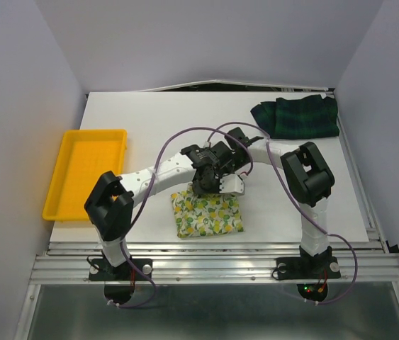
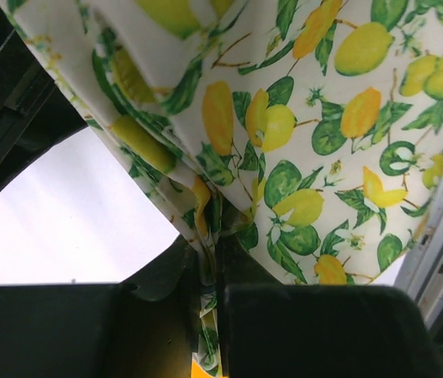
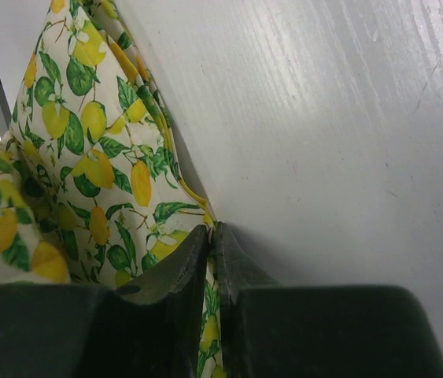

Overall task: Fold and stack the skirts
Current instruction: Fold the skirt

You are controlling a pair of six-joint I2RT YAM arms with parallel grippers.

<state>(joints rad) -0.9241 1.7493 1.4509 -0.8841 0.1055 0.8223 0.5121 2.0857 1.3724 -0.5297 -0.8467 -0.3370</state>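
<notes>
The lemon-print skirt (image 1: 207,213) lies near the table's front edge, folded into a small rectangle. Both arms reach over its far edge. My left gripper (image 2: 215,250) is shut on a bunched fold of the lemon cloth (image 2: 300,150), which hangs from its jaws. Pinched at the cloth's edge, where it meets the white table, my right gripper (image 3: 212,232) is shut on the same skirt (image 3: 87,173). In the top view the left gripper (image 1: 203,185) and right gripper (image 1: 233,185) sit close together. The plaid skirt (image 1: 297,117) lies folded flat at the back right corner.
A yellow plastic tray (image 1: 64,185) rests on the table's left side. The white table (image 1: 156,113) is bounded by grey walls, with a metal rail along the front edge. Purple cables loop over both arms.
</notes>
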